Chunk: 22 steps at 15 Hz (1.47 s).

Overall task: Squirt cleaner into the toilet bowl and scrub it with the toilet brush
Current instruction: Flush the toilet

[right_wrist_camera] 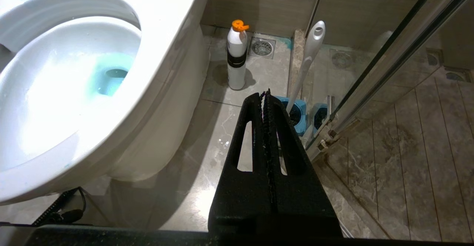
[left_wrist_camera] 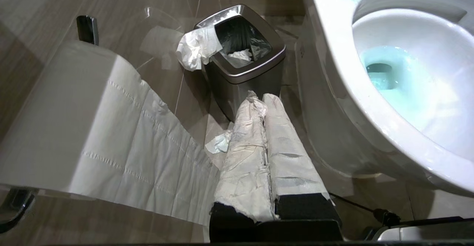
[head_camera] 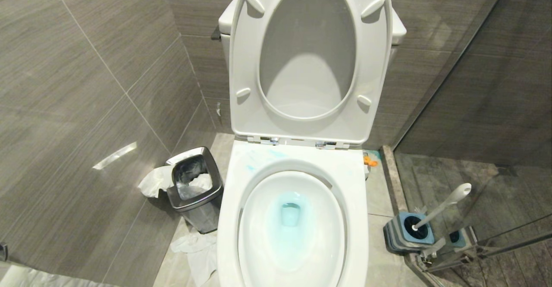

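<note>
We look down on the toilet bowl (head_camera: 293, 231) with its seat and lid (head_camera: 308, 58) raised against the tank; the water around the drain hole carries the pale teal tint of the cleaner (head_camera: 290, 218), and thin teal smears mark the rim behind the bowl. The toilet brush (head_camera: 444, 207) stands on the floor to our right of the toilet, its white handle leaning up out of the blue-and-grey holder (head_camera: 407, 233), just beside the glass shower partition (head_camera: 487, 105); its bristle head sits down in the holder. A white bottle with an orange cap (right_wrist_camera: 237, 55) stands upright on the floor tiles near the base of the toilet, between the bowl and the brush. On our left a square steel bin (head_camera: 195, 187) holds crumpled paper, with more paper hanging over its edge and lying on the floor by it. Our left gripper (left_wrist_camera: 259, 98), its fingers wrapped in white paper, is closed with nothing between them, low beside the bowl and pointing toward the bin; a toilet paper roll (left_wrist_camera: 74, 120) hangs close by it. Our right gripper (right_wrist_camera: 266, 94) is also pressed closed and empty, pointing toward the holder; neither arm shows in the head view.
</note>
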### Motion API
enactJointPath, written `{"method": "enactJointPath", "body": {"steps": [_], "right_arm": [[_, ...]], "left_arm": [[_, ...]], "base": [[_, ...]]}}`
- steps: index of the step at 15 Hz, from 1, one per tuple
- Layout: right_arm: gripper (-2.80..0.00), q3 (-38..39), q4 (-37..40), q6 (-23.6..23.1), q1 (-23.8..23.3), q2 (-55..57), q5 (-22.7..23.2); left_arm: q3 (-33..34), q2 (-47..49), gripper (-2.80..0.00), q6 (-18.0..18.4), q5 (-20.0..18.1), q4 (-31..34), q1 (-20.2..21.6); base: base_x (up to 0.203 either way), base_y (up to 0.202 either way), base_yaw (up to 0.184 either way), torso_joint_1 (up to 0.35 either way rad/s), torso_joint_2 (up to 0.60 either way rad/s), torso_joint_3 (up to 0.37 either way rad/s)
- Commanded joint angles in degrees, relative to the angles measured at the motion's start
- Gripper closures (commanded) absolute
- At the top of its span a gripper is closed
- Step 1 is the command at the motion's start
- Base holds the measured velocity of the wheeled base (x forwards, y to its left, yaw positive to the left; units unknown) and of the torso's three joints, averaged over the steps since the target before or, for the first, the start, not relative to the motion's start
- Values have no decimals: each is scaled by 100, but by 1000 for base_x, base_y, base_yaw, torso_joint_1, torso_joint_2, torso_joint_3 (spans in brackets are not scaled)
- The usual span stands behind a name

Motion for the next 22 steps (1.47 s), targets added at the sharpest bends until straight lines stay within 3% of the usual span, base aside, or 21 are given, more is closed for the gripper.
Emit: {"method": "enactJointPath", "body": {"steps": [1,6,10,14,17,22], "right_arm": [[0,1,0,2,2,7,1],[0,1,0,2,2,7,1],[0,1,0,2,2,7,1],[0,1,0,2,2,7,1],[0,1,0,2,2,7,1],[0,1,0,2,2,7,1]], "left_arm": [[-103,-1,0,238,-122,39,-2],[-1405,443,0,318,-588,629,16],[-2582,2030,0,430,-1008,690,15],[-3727,4274,0,450,-1357,-105,-34],[-4716,5824,0,407,-1448,-932,-336],[-7079,7861,0,209,-1354,-1745,-829]], "base": [[0,0,0,0,0,0],[0,0,0,0,0,0],[0,0,0,0,0,0],[0,0,0,0,0,0],[0,0,0,0,0,0],[0,0,0,0,0,0]]}}
